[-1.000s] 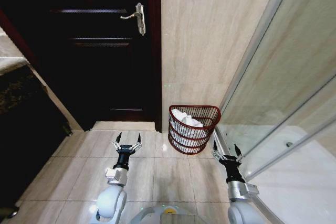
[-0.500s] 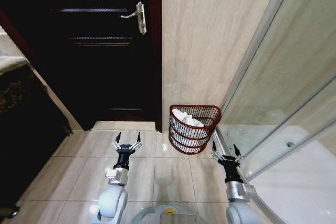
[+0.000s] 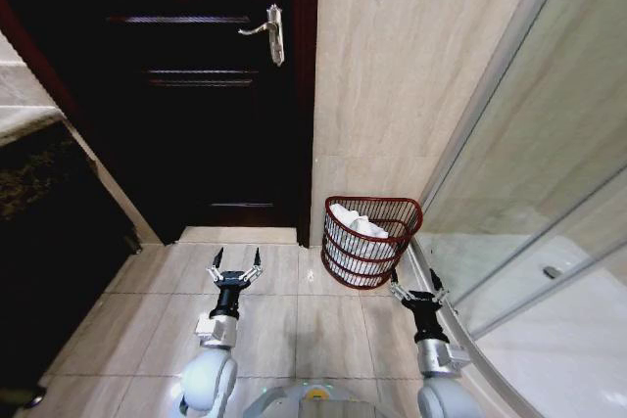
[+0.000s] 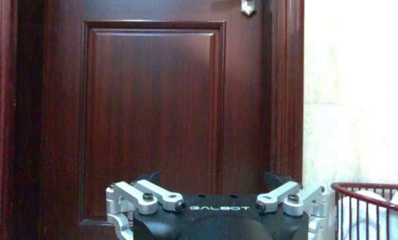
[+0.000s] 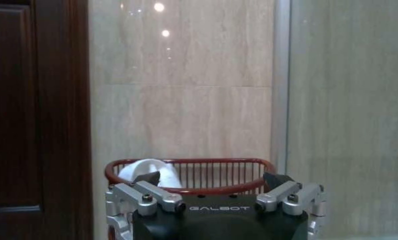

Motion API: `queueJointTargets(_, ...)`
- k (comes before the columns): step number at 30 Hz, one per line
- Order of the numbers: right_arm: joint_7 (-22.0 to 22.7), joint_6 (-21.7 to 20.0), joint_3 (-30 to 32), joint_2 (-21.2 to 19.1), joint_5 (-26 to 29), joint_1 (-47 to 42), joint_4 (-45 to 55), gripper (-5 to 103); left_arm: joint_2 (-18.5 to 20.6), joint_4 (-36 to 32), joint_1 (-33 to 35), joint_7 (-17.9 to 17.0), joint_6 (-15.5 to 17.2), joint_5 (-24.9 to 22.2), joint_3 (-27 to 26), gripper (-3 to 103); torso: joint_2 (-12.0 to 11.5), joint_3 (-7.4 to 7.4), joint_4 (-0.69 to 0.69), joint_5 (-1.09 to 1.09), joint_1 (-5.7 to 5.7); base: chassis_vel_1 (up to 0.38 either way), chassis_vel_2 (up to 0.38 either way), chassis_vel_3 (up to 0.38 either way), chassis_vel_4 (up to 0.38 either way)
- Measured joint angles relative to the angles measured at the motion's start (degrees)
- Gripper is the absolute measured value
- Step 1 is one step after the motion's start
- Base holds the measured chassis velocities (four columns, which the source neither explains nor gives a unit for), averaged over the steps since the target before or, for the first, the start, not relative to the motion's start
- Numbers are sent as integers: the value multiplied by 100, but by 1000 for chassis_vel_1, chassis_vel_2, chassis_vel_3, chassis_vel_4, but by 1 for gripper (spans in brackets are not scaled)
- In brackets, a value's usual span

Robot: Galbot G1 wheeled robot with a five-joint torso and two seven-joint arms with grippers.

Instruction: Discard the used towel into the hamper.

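The view has shifted slightly, so the base is likely moving. The towel [image 3: 355, 221] lies in the hamper [image 3: 369, 243] at one o'clock; the job looks done. Left gripper [image 3: 235, 266] and right gripper [image 3: 411, 284] hang low, spread, empty.

Both arms reach forward and low, side by side and well apart. The left gripper [image 3: 235, 265] and the right gripper [image 3: 411, 286] each hold their fingers spread, empty.
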Motion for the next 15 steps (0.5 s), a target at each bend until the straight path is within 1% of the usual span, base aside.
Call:
queueJointTargets(12, -1, 19, -108, -5, -66, -31, 25, 100, -2, -25, 56, -8, -53, 3, -12, 100, 8, 6, -1, 1, 3, 78, 79, -80, -73)
queueJointTargets(13, -1, 19, -121, -5, -83, -33, 27, 100, -3, -27, 65, -8, -58, 3, -12, 100, 9, 6, 0, -1, 3, 91, 83, -74, -70)
queueJointTargets(15, -1, 19, -173, -15, -142, -38, 29, 100, -5, -30, 81, -10, -64, 3, -16, 100, 10, 7, 0, 1, 4, 92, 80, -73, -72)
